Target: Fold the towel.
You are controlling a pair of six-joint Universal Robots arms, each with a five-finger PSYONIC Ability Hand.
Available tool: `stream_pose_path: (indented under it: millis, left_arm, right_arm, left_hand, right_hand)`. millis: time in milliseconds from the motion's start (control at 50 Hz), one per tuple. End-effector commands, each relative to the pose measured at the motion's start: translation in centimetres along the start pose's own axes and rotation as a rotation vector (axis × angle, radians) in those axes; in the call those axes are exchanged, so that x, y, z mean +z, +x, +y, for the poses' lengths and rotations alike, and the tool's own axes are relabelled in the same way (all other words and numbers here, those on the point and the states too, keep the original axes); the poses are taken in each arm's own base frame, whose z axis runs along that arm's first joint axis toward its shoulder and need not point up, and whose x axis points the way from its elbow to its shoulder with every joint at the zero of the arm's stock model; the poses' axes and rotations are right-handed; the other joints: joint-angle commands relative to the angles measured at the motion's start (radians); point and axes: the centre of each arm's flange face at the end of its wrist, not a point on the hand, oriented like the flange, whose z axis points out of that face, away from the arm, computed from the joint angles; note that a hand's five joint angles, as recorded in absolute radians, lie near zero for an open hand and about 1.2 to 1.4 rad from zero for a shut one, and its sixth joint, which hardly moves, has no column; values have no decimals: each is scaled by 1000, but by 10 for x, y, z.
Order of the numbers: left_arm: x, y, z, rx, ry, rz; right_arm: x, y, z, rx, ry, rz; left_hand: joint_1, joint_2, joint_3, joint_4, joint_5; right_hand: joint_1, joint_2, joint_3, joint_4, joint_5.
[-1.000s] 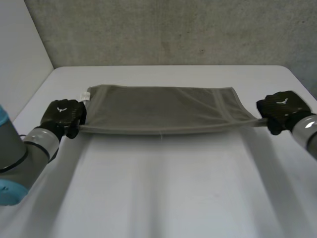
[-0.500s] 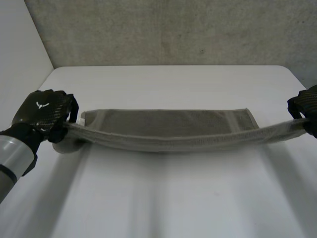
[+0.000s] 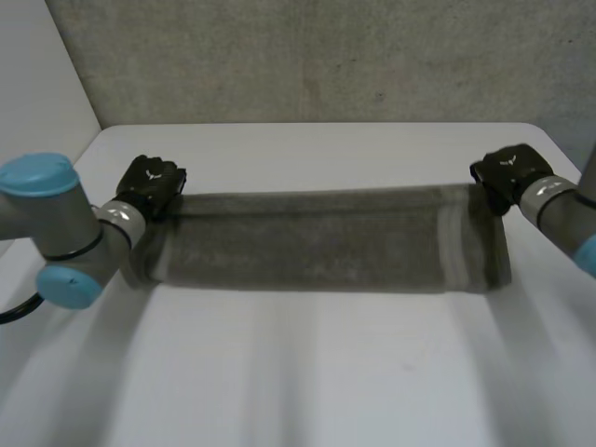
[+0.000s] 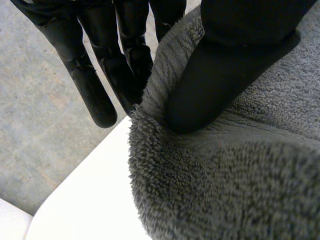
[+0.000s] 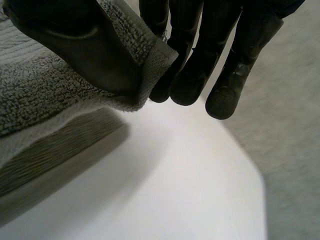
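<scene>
A grey towel [image 3: 317, 242] lies as a long band across the middle of the white table [image 3: 307, 372], with a pale stripe near its right end. My left hand [image 3: 154, 182] is at the towel's far left corner, and in the left wrist view its thumb [image 4: 220, 75] pinches the towel's edge [image 4: 225, 175] against the fingers [image 4: 95, 85]. My right hand [image 3: 507, 172] is at the far right corner. In the right wrist view the thumb [image 5: 75, 45] presses the towel's corner [image 5: 145, 55] against the fingers [image 5: 200, 65].
A rough grey wall [image 3: 317, 56] stands behind the table's far edge. A white panel [image 3: 37, 93] rises at the left. Bare table surface stretches in front of the towel towards me.
Both hands have swung away from me with the towel's corners. The lifted edge has been carried over towards the far side, and the towel now shows as a darker band.
</scene>
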Motion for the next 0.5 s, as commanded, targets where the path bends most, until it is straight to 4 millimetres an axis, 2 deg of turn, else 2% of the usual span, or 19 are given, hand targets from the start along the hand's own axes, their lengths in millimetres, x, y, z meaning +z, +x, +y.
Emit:
stream_pose_path:
  millis: [20,40,60,80,100,240,260,280,300,320,340,360,380,400,440,500]
  left_arm:
    - [25,10,8,13,36,-11]
    - [27,14,9,12,40,-6]
    - [28,17,11,13,42,-2]
    - [28,17,11,13,42,-2]
    - [28,19,11,14,43,-8]
    - [21,26,13,7,26,0]
    - [19,23,10,6,26,-7]
    - [15,16,0,4,40,-22]
    - [15,16,0,4,40,-22]
    - [9,11,-9,3,50,-29]
    - [9,11,-9,3,50,-29]
    - [3,7,-15,2,54,-34]
    - [-4,5,-21,2,53,-36]
    - [-4,5,-21,2,53,-36]
    - [-20,1,-33,2,57,-41]
    - [-28,0,-37,1,54,-41]
  right_arm:
    - [20,-4,-4,-25,115,106]
    - [23,-8,-3,-27,125,106]
    - [24,-12,-2,-27,121,98]
    - [24,-12,-2,-27,121,98]
    - [25,-15,1,-26,115,93]
    - [17,-25,3,-16,87,77]
    - [11,-25,0,-12,83,75]
    - [1,-18,-10,-15,99,86]
    - [1,-18,-10,-15,99,86]
    - [-11,-14,-19,-19,115,92]
    - [-11,-14,-19,-19,115,93]
    - [-23,-10,-26,-18,124,99]
    - [-32,-10,-28,-19,118,96]
    - [-32,-10,-28,-19,118,96]
    - [-48,-12,-26,-16,96,88]
    - [-56,-12,-24,-15,80,84]
  left_hand:
    - [187,179,180,178,357]
    - [187,179,180,178,357]
    - [-359,-367,-366,-368,-189]
    - [-364,-372,-371,-373,-195]
    - [-987,-994,-993,-995,-817]
    - [-1025,-1033,-1032,-1034,-855]
    - [-1025,-1033,-1032,-1034,-855]
    - [-1025,-1033,-1032,-1034,-855]
    - [-1025,-1033,-1032,-1034,-855]
    - [-1025,-1033,-1032,-1034,-855]
    - [-1025,-1033,-1032,-1034,-855]
    - [-1025,-1033,-1032,-1034,-855]
    - [-1025,-1033,-1032,-1034,-855]
    - [-1025,-1033,-1032,-1034,-855]
    - [-1025,-1033,-1032,-1034,-855]
    - [-1022,-1030,-1029,-1031,-852]
  right_hand:
    - [71,59,52,66,52]
    - [-52,-65,-72,-58,-72]
    - [-830,-842,-849,-835,-849]
    - [-838,-850,-857,-843,-857]
    - [-1150,-1163,-1169,-1156,-1169]
    - [-1150,-1163,-1169,-1156,-1169]
    - [-1150,-1163,-1169,-1156,-1169]
    - [-1150,-1163,-1169,-1156,-1169]
    - [-1150,-1163,-1169,-1156,-1169]
    - [-1150,-1163,-1169,-1156,-1169]
    - [-1150,-1163,-1169,-1156,-1169]
    - [-1150,-1163,-1169,-1156,-1169]
    - [-1150,-1163,-1169,-1156,-1169]
    - [-1150,-1163,-1169,-1156,-1169]
    - [-1150,-1163,-1169,-1156,-1169]
    - [-1150,-1163,-1169,-1156,-1169]
